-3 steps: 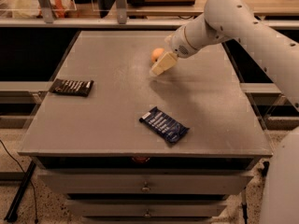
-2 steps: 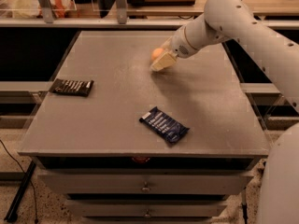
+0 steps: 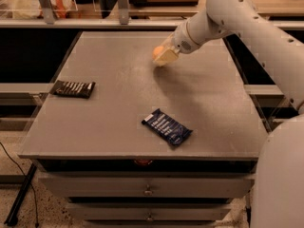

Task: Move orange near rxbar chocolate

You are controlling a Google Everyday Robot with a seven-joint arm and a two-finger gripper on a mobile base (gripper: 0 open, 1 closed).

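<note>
Orange (image 3: 157,52) sits well beyond the dark blue bar wrapper (image 3: 166,127), toward the far side of the grey table (image 3: 118,108); since a second ago the gripper (image 3: 166,57) has crept slightly farther from that wrapper and covers more of the fruit; only the orange's left edge shows past it, so whether it is grasped cannot be told; rxbar chocolate (image 3: 72,88) lies well left of the blue wrapper, unmoved; the arm (image 3: 247,27) is cut off at the right.
</note>
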